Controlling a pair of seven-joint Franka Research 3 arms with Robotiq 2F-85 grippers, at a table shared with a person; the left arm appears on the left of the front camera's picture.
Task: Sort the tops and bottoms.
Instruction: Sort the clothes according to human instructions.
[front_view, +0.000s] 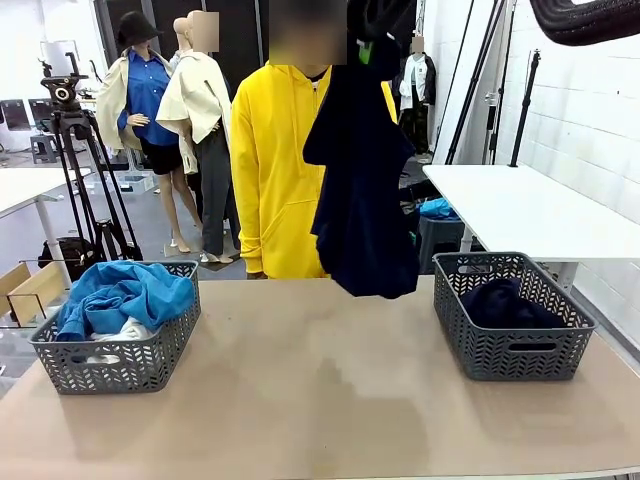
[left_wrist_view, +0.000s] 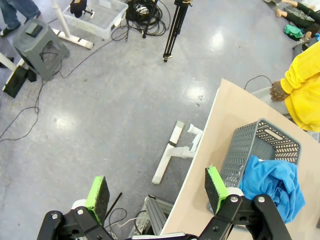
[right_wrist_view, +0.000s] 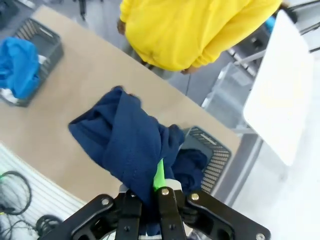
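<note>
We note a tan table (front_view: 300, 400) carrying two grey woven-pattern baskets: one basket (front_view: 120, 365) near its left edge, the other basket (front_view: 520, 350) near its right edge, well apart. A person in a yellow hoodie (front_view: 270, 170) stands at the far side. Behind, a black camera tripod (front_view: 75, 150) stands on the grey floor, and a white table (front_view: 520, 205) sits at the right. In the left wrist view, a grey step stool (left_wrist_view: 40, 47) and coiled black cables (left_wrist_view: 145, 12) lie on the floor.
</note>
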